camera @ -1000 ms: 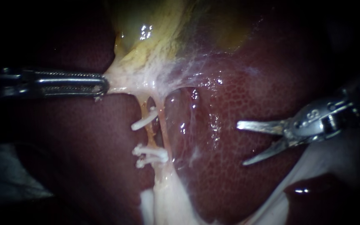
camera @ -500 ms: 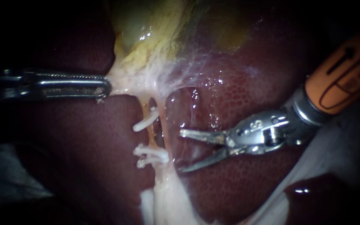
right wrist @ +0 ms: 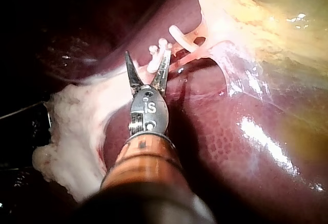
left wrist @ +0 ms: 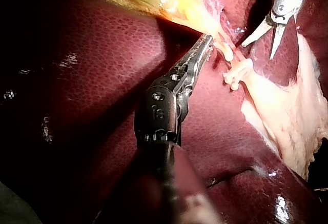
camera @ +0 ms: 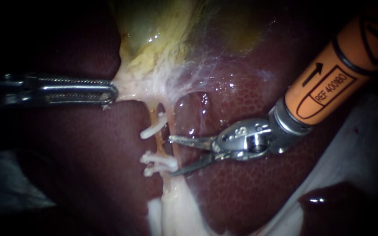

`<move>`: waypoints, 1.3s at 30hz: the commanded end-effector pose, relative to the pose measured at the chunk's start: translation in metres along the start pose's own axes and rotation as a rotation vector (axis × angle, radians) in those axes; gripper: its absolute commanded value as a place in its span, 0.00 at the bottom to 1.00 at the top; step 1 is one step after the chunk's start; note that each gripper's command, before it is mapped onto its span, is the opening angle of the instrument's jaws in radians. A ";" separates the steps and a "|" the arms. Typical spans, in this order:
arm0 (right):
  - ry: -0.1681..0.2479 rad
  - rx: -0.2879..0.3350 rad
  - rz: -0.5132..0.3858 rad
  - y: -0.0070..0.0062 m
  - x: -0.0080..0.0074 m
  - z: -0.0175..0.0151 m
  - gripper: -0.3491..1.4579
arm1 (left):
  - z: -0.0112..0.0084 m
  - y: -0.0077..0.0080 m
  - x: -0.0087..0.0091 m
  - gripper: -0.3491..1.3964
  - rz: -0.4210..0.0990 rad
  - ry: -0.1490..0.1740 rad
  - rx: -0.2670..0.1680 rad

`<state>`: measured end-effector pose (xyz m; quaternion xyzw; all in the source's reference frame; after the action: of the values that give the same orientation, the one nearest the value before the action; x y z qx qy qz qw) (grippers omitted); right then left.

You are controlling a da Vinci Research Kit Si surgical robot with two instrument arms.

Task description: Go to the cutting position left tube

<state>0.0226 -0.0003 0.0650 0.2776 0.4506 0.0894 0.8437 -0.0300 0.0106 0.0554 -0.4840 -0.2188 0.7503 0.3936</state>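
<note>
Advanced to the tube (camera: 172,150), right instrument's end effector (camera: 170,156) stands open.

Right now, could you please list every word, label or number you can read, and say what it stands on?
On the liver, gallbladder and clips: none.
Right instrument: a printed label on its orange sleeve, a stamp near its jaws; not read off here.
Left instrument: a stamp, likewise.
</note>
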 end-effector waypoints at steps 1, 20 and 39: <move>-0.001 -0.001 -0.001 0.0002 -0.0002 0.0002 0.99 | 0.0000 0.0001 0.0000 0.00 0.000 0.000 0.001; -0.039 0.006 0.022 0.0023 -0.0025 0.0028 0.98 | 0.0001 0.0006 0.0001 0.00 0.005 -0.001 -0.003; 0.016 0.066 0.045 0.0030 -0.0024 0.0055 0.98 | 0.0003 0.0011 0.0003 0.00 0.004 -0.001 -0.004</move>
<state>0.0261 -0.0008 0.0707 0.3232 0.4590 0.0968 0.8219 -0.0307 0.0102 0.0546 -0.4850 -0.2201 0.7508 0.3906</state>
